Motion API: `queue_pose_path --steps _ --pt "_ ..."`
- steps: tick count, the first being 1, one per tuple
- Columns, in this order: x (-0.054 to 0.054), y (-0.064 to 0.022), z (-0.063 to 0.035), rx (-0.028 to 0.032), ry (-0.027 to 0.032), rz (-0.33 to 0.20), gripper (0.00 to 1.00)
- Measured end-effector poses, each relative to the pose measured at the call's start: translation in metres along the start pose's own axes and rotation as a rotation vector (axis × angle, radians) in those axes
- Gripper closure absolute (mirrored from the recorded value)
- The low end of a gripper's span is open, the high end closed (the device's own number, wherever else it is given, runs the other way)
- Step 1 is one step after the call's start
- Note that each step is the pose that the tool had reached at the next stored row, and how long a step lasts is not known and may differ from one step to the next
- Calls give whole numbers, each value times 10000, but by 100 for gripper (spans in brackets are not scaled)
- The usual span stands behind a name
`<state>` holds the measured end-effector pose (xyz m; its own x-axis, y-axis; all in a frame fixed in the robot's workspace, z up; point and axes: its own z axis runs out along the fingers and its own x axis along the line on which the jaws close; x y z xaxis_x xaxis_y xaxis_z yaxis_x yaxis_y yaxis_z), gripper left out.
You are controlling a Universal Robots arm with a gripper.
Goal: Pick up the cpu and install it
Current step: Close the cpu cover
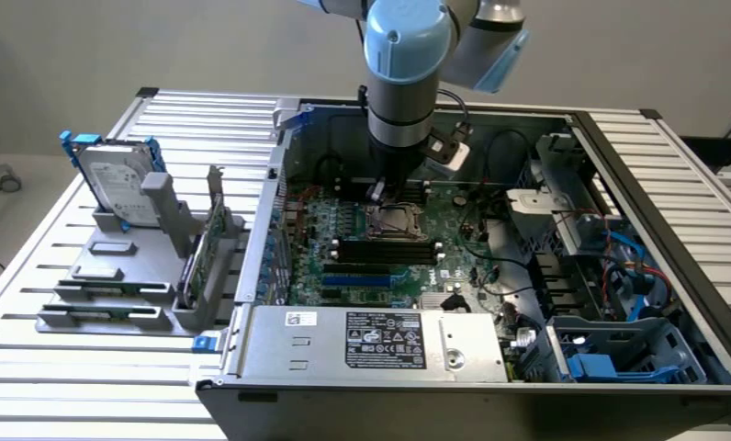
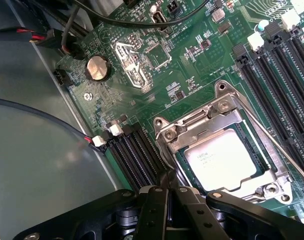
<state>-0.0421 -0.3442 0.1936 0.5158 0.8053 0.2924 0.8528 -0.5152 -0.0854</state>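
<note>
cpu [image 2: 222, 159] is seated in the socket [image 2: 206, 117] on the motherboard [image 2: 142, 75], silver top up, square to the metal frame. Gripper [image 2: 167, 176] hangs just beside it over the memory slots [image 2: 134, 150]; fingers [image 2: 156, 200] pressed together, nothing between them. Reads as pick and place done, install end of the job. Can't tell if the frame is clamped down. Any further move here calls for a straight vertical path, I'd say: frame, lever wire and slots all sit close around the chip.

Exterior view: arm drops into the open computer case [image 1: 280, 367], which lies flat on a slatted metal desk [image 1: 84, 386]. Hard drive [image 1: 115, 179] stands in a grey holder towards the exterior view's left. Plain grey wall behind.
</note>
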Motion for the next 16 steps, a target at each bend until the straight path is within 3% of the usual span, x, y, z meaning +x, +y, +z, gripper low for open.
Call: queue_pose_path --steps 8,16 --pt "-11 -9 -14 14 10 -29 89" --pt "-118 -148 -55 22 14 -34 89"
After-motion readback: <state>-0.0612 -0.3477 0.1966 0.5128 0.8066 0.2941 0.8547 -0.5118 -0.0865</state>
